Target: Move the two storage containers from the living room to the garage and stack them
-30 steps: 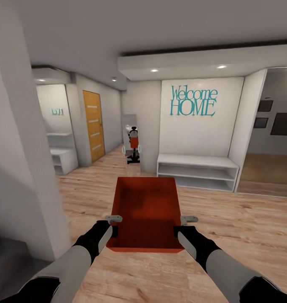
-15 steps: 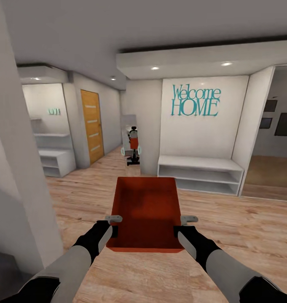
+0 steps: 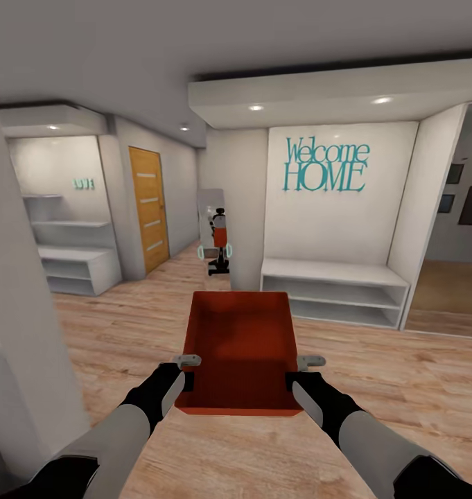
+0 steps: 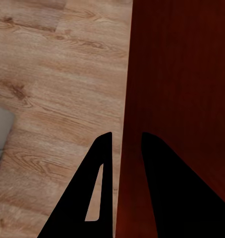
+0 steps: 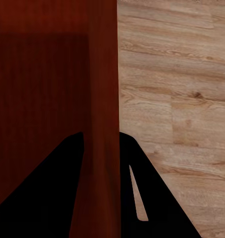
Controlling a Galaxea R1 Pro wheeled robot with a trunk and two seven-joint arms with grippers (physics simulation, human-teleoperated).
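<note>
- One storage container (image 3: 239, 350) is carried low in the frame's centre, above the wood plank floor (image 3: 388, 388).
- Its left wall is clamped by the left tool (image 3: 182, 380), its right wall by the right tool (image 3: 296, 381).
- Each pinch looks narrow; the container could slip if jolted.
- The grey wall corner (image 3: 28, 360) at lower left could probably be clipped in turning.

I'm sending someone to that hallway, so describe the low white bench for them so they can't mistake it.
Find the white wall bearing the teal "Welcome HOME" lettering. Directly beneath it, in the same alcove, stands the low white bench on the wood plank floor. It is not the white shelving left of the orange door; it has two open shelves and sits under ceiling spotlights.
</note>
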